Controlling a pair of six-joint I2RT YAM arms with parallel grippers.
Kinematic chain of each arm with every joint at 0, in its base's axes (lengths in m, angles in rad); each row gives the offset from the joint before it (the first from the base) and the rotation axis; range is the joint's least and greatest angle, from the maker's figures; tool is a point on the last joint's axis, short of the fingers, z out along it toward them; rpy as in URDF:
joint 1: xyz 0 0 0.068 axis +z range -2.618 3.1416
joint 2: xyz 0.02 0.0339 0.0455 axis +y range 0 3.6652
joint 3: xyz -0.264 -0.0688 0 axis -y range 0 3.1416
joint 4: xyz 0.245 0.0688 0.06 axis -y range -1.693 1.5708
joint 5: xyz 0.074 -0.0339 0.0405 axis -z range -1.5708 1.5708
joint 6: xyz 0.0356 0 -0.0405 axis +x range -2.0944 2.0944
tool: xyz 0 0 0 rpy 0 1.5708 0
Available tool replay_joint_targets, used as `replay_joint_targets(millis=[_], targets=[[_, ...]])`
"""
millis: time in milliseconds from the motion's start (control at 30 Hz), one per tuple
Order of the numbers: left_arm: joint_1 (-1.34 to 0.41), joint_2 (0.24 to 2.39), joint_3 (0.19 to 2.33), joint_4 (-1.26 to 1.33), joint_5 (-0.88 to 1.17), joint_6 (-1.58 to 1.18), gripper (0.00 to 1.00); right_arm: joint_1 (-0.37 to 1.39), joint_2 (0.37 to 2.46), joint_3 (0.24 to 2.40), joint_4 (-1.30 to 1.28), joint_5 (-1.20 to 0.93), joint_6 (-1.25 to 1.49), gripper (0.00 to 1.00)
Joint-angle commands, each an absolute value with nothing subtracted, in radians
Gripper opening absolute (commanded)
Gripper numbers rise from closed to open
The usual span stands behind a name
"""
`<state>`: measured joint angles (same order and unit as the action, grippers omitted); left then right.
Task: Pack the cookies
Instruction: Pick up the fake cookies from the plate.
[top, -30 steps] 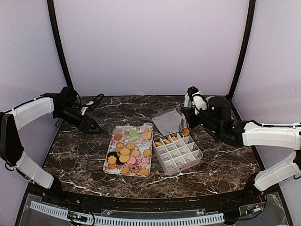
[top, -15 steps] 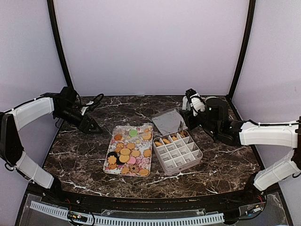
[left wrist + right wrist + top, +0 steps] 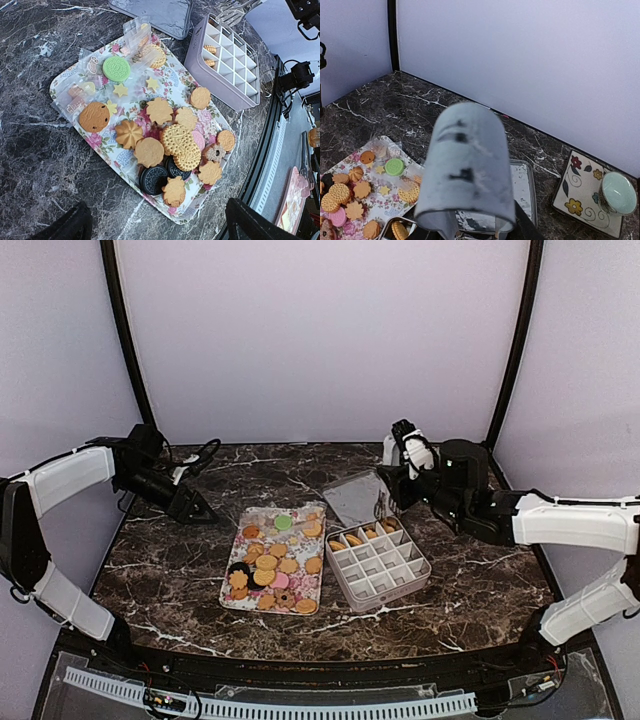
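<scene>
The cookies lie heaped on a floral tray, mostly tan and orange, with a green one, a pink one and two dark ones; they also show in the left wrist view and the right wrist view. A few orange cookies sit in the far row of a grey divided box. My right gripper is shut on metal tongs, whose tips hang over the box's far edge. My left gripper is open and empty, left of the tray.
The box's clear lid lies flat behind the box. A small flowered plate and a pale green cup stand at the back right. Black frame posts rise at both back corners.
My right gripper has moved the tongs slightly left at the box's far right corner. An orange cookie seen there at the tongs now lies in the far row. The left arm has not moved.
</scene>
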<state>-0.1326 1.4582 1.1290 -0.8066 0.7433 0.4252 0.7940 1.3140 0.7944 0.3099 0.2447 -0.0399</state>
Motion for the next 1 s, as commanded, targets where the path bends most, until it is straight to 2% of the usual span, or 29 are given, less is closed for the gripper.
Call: replay_joint_targets(millis=[0, 333, 967], targets=[[-0.124, 1.436, 1.145, -0.833, 0.749, 0.428, 0.95, 0.883, 1.279, 0.89, 0.358, 0.224, -0.045, 0.38], [-0.088, 1.44, 1.139, -0.832, 0.749, 0.433, 0.95, 1.098, 1.463, 1.003, 0.41, 0.223, -0.026, 0.38], [-0.053, 1.42, 1.121, -0.841, 0.756, 0.455, 0.95, 1.108, 1.718, 1.1, 0.447, 0.12, 0.027, 0.38]])
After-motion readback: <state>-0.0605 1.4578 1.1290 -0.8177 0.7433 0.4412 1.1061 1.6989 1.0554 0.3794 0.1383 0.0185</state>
